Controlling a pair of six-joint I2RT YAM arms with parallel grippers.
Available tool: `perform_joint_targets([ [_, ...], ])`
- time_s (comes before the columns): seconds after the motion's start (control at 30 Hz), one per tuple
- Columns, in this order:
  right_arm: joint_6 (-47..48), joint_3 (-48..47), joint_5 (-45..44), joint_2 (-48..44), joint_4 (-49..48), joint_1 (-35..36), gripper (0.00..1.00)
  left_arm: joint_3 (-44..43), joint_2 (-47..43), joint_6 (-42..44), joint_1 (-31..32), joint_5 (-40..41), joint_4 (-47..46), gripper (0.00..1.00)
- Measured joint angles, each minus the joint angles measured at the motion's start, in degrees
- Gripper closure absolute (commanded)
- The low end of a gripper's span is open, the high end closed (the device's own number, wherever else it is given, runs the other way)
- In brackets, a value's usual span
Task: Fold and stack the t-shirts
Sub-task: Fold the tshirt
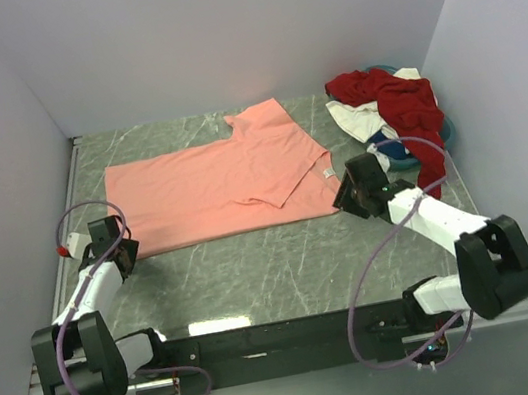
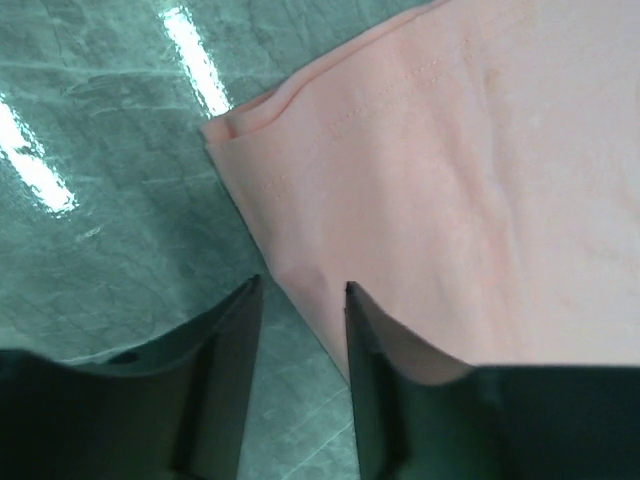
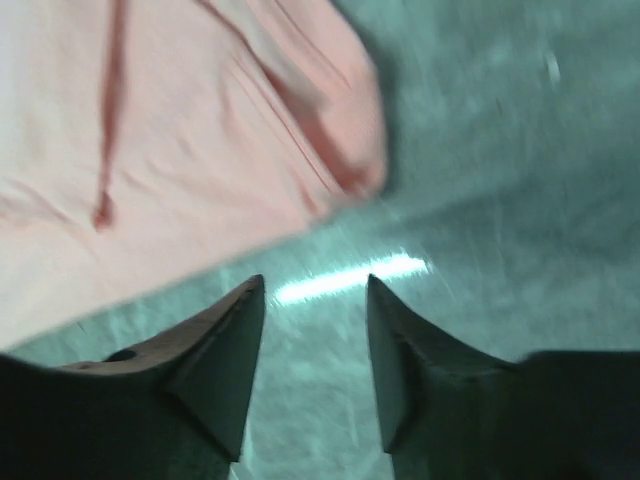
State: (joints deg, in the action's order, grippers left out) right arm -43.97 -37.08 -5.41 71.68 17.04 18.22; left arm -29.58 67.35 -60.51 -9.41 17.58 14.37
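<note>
Pink shirt spread flat, three others heaped, both grippers low at its near corners.

From above, the salmon-pink cotton t-shirt [image 1: 212, 191] lies spread across the far half of the grey-green marbled table [image 1: 276, 271]. The dark red t-shirt [image 1: 405, 103], the white t-shirt [image 1: 357, 119] and a sliver of the teal-blue t-shirt [image 1: 449, 131] sit heaped in the far right corner. The left gripper [image 1: 123, 253] is at the pink shirt's near left corner, and the right gripper [image 1: 348, 196] is just beside its near right corner. The left wrist view shows black fingers [image 2: 225, 340] parted by a narrow gap, with the shirt's stitched edge running between the tips; they clamp nothing. The right wrist view is blurred and shows fingers [image 3: 225, 350] parted wider over bare table, the shirt's corner lying ahead and apart from them.
</note>
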Motion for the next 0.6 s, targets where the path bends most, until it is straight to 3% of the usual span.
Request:
perform_joint_targets([
  [0.13, 1.49, -6.4, -1.68, 6.97, -1.97, -1.05, 0.42, 0.0, 0.0, -0.17, 0.0, -0.28, 0.35, 0.41],
  [0.23, 2.14, -8.2, -1.68, 11.41, -3.02, -2.32, 0.42, 0.0, -0.02, -0.2, 0.0, -0.17, 0.57, 0.39],
  [0.43, 2.71, -8.72, -0.96, 17.2, -3.41, -2.99, 0.43, -0.02, 1.01, -0.87, -0.07, 0.61, 1.18, 0.4],
  [0.6, 2.97, -8.7, -0.5, 17.81, -4.07, -2.99, 0.51, -0.98, 4.59, -2.21, -0.39, 1.64, 1.11, 0.47],
])
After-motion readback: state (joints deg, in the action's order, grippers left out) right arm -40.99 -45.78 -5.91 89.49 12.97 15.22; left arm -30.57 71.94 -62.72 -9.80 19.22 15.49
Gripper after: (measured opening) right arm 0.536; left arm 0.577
